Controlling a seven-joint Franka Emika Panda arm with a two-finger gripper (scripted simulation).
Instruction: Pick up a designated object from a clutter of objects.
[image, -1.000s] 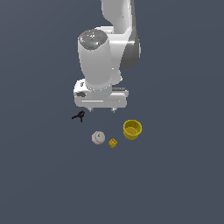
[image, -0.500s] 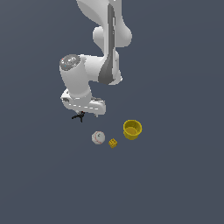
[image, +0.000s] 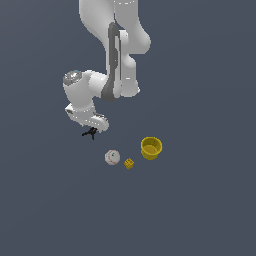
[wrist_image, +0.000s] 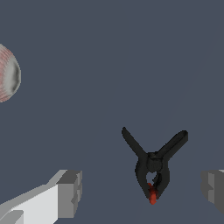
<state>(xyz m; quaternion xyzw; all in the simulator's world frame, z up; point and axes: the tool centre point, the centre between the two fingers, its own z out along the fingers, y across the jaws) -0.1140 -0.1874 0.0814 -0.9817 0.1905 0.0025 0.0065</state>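
Exterior view: one white arm (image: 112, 55) descends from the top of the frame, bends toward the left, and ends in a gripper (image: 92, 126) low over a plain dark grey floor (image: 200, 210). Clamp (image: 90, 132): small, black, lying on the floor at left of centre, directly under the gripper and partly hidden by it; contact cannot be told from this view. Ball (image: 112, 157): white with red stitching, below and to the right of the clamp, apart from it. Cube (image: 129, 163): tiny, yellow, dotted, just right of the ball and slightly lower. Cup (image: 151, 148): yellow, upright, mouth open upward, right of the cube and a little higher; farthest of the group from the clamp. Wrist view: clamp (wrist_image: 153, 164) shows two thin black handles splayed in a V, joined at a pivot, narrowing to a closed jaw with a small red tip. It lies between the two grey fingertips (wrist_image: 70, 192), nearer the one at the frame's right edge, touching neither. Gripper (wrist_image: 142, 190): fingers spread wide, holding nothing, with clear gaps on both sides of the clamp. Ball (wrist_image: 8, 73): cut off at the frame's left edge, upper part, well apart from the clamp.
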